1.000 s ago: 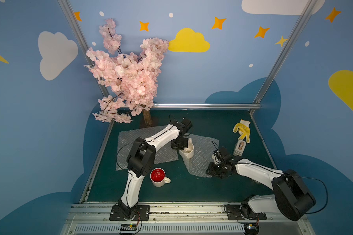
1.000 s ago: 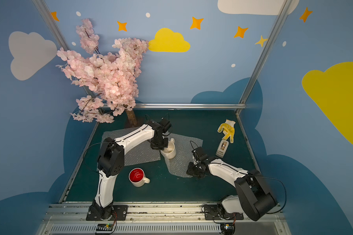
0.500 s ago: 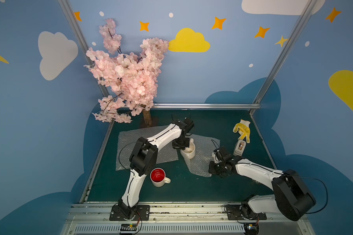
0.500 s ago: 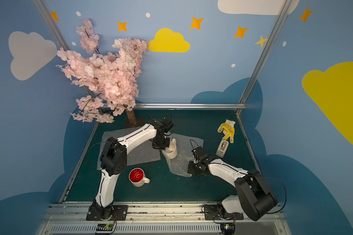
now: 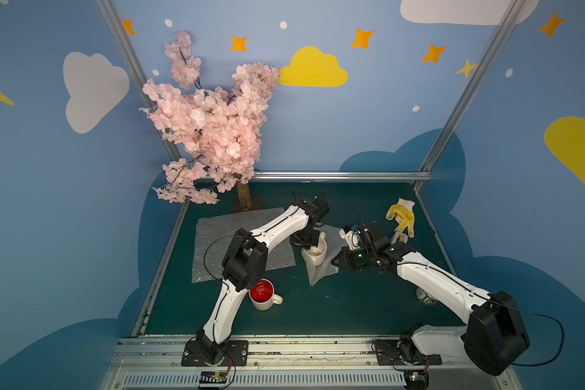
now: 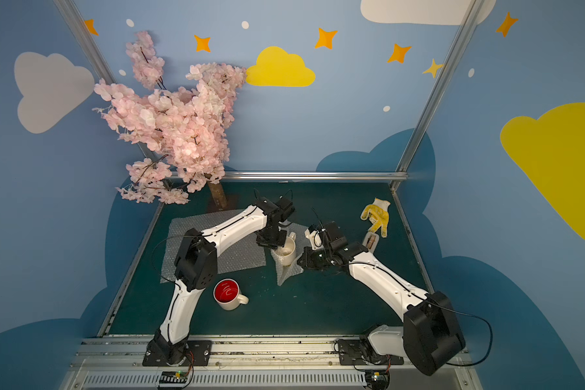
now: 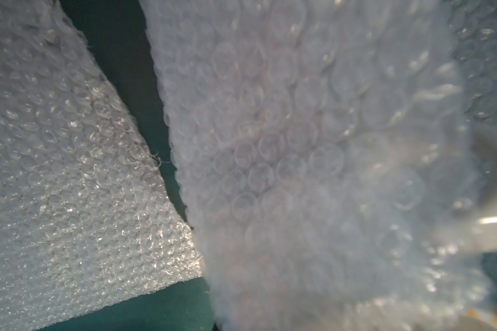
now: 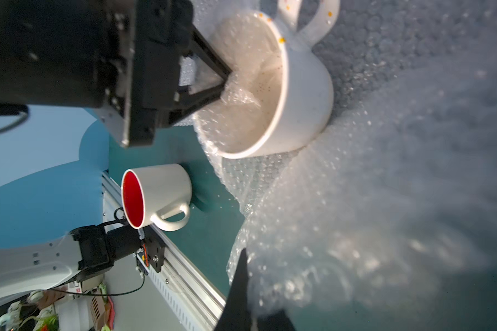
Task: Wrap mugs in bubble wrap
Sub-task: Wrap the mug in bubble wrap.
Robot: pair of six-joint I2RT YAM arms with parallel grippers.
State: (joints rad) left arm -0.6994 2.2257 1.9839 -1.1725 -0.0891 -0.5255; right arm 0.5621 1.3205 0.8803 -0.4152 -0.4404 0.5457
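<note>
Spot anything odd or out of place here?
Nothing spilled or broken. Off-task clutter: a yellow glove lies at the mat's far right. The cream mug sits upright on crumpled bubble wrap; the red-lined mug stands bare.

The cream-inside mug (image 5: 315, 251) stands upright on a crumpled bubble wrap sheet (image 5: 320, 271), film tucked inside, a flat sheet (image 5: 217, 236) beside it, the red-inside mug (image 5: 263, 294) nearer.

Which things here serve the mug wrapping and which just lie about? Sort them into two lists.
For the job:
- cream mug, on the crumpled bubble wrap sheet
- red-inside mug
- flat bubble wrap sheet
- left gripper, pinching wrap inside the cream mug
- right gripper, shut on the crumpled sheet's edge

Lying about:
- yellow glove
- blossom tree
</note>
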